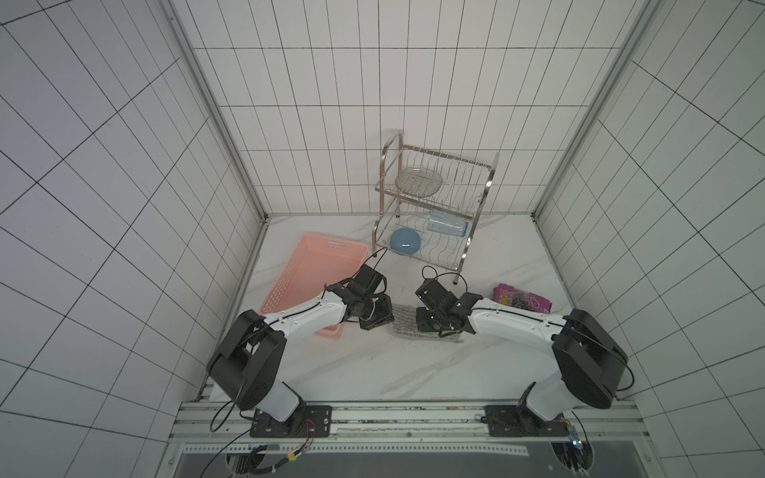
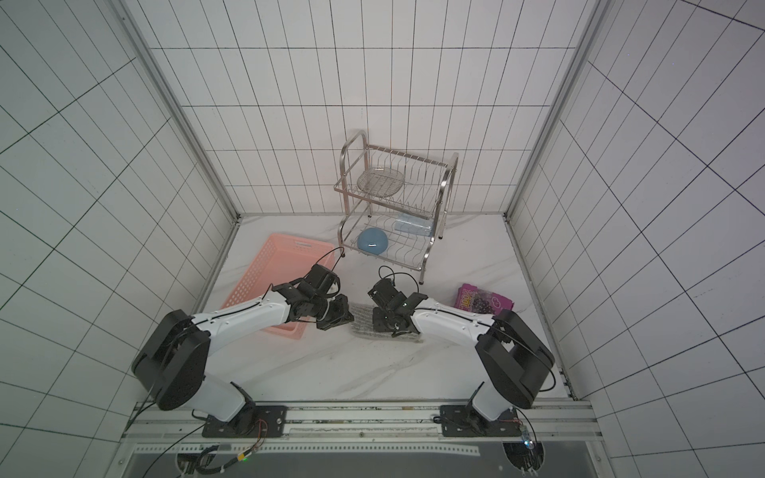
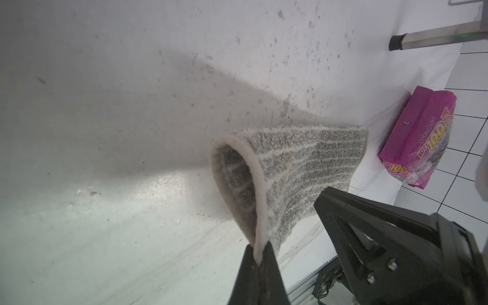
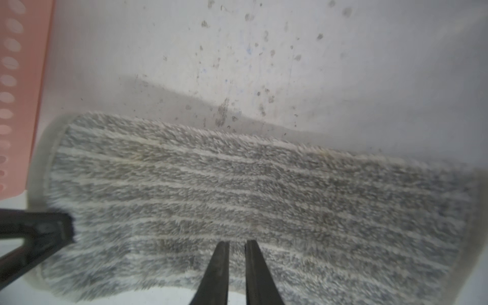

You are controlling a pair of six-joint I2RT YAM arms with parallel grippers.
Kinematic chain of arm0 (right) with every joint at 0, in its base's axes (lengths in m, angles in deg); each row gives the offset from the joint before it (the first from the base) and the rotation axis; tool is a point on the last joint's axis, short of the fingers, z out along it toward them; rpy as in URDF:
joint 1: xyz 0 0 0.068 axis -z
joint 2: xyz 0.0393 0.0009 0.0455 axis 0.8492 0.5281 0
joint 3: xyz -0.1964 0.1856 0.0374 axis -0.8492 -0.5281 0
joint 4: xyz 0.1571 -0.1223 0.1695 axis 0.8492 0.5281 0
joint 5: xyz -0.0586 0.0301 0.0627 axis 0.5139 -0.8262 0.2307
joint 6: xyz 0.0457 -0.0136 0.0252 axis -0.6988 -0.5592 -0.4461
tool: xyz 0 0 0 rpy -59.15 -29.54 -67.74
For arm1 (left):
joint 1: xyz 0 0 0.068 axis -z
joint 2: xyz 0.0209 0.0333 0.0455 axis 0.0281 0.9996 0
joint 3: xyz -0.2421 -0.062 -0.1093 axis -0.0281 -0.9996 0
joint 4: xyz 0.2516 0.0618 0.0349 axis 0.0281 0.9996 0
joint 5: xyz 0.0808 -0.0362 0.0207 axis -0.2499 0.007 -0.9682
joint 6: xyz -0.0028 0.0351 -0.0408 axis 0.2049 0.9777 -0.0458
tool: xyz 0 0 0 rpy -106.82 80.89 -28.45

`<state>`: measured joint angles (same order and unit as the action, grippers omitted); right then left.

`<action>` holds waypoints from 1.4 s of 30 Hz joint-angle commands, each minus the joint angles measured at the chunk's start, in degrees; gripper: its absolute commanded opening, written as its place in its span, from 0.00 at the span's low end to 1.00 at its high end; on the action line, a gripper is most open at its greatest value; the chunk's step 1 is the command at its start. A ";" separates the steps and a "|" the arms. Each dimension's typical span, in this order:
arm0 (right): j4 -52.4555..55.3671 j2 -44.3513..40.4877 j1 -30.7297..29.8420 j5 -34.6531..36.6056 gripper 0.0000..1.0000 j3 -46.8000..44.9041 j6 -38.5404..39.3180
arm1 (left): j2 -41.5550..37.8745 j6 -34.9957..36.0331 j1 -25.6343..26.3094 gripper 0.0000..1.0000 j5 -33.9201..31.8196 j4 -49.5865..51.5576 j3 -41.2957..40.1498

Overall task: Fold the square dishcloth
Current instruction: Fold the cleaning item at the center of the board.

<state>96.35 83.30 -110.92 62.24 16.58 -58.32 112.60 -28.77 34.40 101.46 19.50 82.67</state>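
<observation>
In both top views the square dishcloth [image 1: 403,325] lies near the middle of the white marble-look table [image 1: 372,368]. It shows as a soft grey strip with thin pale stripes, mostly hidden under two black wrists. The left gripper [image 1: 385,319] is at its left end and the right gripper [image 1: 428,325] is over its right part. Their fingertips are hidden from above. A pink perforated plastic basket [image 1: 289,285] runs along the table's left edge. A two-tier steel wire rack [image 1: 469,244] stands at the far edge, with a round blue bowl [image 1: 405,242] on its lower tier. A glossy purple snack packet [image 1: 521,300] lies near the right edge.

In the left wrist view the left gripper [image 3: 260,254] is clamped on the square dishcloth [image 3: 303,163] at its pale stitched hem, thin black fingers pressed together with the hem between them. From there the fleecy cloth curls over in an open loop, and its far end rests on the table. A black triangular finger of the right gripper overlaps the cloth's edge.

In the right wrist view the right gripper [image 4: 237,253] has two slim fingers nearly together, a narrow slit between them, over the tufted, ribbed pile. Whether they pinch any cloth I cannot tell.
</observation>
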 commanded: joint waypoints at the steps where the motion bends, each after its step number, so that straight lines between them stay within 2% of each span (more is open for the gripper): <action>1: -0.20 2.76 1.15 -2.97 0.09 2.08 -1.17 | -1.09 1.10 -0.03 0.00 -0.99 0.54 1.52; 7: -0.58 6.60 1.38 -5.65 0.07 3.81 -2.10 | -1.64 1.33 -0.19 0.00 -1.42 1.39 1.74; 16: -1.65 7.18 1.51 -8.30 0.08 5.33 -0.43 | -4.18 2.58 -0.69 0.00 -3.14 5.01 4.22; 21: 2.21 3.34 2.40 -6.81 0.08 5.51 -0.42 | -4.22 3.29 -0.51 0.00 -4.91 7.81 5.93; 26: 5.24 -4.97 4.78 -5.67 0.14 2.04 -0.72 | -3.20 4.20 -0.50 0.00 -6.01 10.12 7.43; 31: 8.20 -11.83 8.51 -4.28 0.24 -2.82 -1.34 | -2.67 5.15 -0.55 0.00 -7.97 12.41 8.61; 34: 8.60 -12.86 10.85 -4.60 0.31 -4.77 -0.88 | -2.09 5.38 -0.30 0.00 -8.36 13.19 9.30; 42: 5.84 -9.68 13.92 -7.18 0.39 -6.98 0.10 | 0.44 5.69 1.67 0.00 -11.26 17.21 13.16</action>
<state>102.90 72.52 -97.78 55.93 10.48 -58.96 112.16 -23.96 35.56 92.24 34.99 93.78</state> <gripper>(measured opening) 0.388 0.041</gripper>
